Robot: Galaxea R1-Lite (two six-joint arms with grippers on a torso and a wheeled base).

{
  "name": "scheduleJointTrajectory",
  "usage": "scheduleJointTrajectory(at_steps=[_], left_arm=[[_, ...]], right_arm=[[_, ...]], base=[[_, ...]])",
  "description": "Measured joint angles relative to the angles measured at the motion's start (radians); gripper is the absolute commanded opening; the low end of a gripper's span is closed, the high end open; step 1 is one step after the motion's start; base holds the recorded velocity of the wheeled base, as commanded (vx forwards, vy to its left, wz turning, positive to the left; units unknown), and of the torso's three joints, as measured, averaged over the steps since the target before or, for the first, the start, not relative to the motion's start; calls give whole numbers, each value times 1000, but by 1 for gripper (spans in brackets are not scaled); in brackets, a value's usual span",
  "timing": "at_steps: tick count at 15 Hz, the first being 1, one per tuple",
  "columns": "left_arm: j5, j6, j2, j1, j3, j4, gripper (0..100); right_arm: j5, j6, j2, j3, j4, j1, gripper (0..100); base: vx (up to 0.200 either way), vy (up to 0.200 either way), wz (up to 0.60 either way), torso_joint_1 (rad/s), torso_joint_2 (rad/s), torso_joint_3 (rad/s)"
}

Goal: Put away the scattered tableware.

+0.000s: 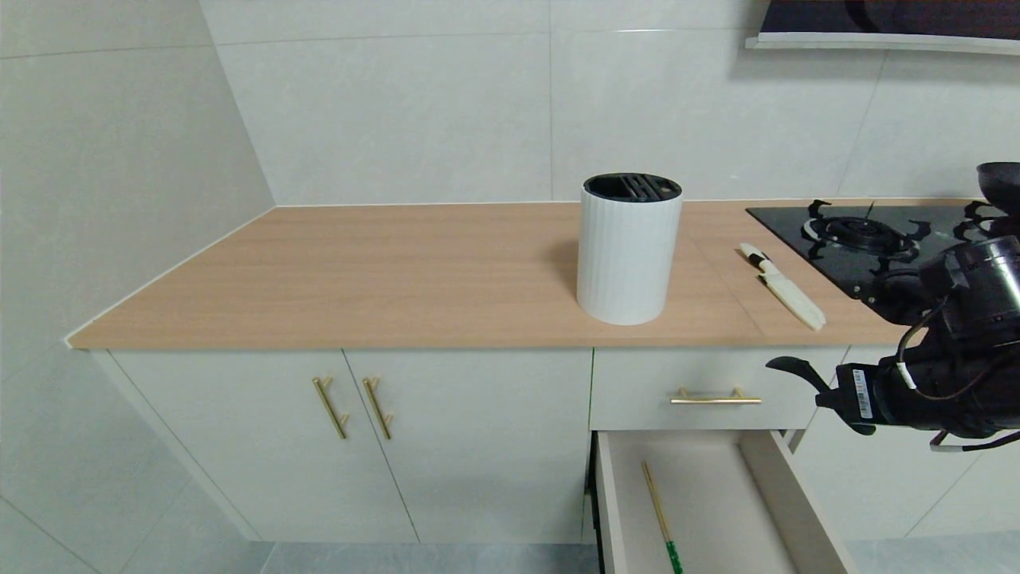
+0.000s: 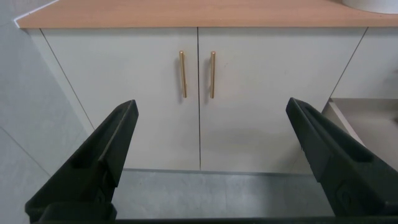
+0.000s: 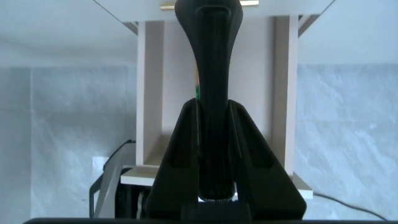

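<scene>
Judging by chopsticks [image 1: 660,510] lying in the pulled-out drawer [image 1: 766,478], part is done, yet the knife [image 1: 781,287] lies on the worktop [image 1: 398,271]; right end effector [image 1: 789,368] is closed on a black utensil, left end effector [image 2: 211,109] spread wide, empty.

Right arm [image 1: 956,375]: black casing, looped black cables [image 1: 916,339], white barcode label [image 1: 861,391] at 9 o'clock beside right hand [image 1: 789,368]. Left hand [image 2: 211,112]: black tapered fingers [image 2: 106,155].
</scene>
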Motion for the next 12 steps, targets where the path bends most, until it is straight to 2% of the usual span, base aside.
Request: scheduleJointTrajectory(at_steps=[12], left_arm=[[0, 0, 0, 0, 0, 0, 100]], right_arm=[[-1, 0, 46, 9, -10, 0, 0]], base=[[0, 0, 0, -186, 465, 276]])
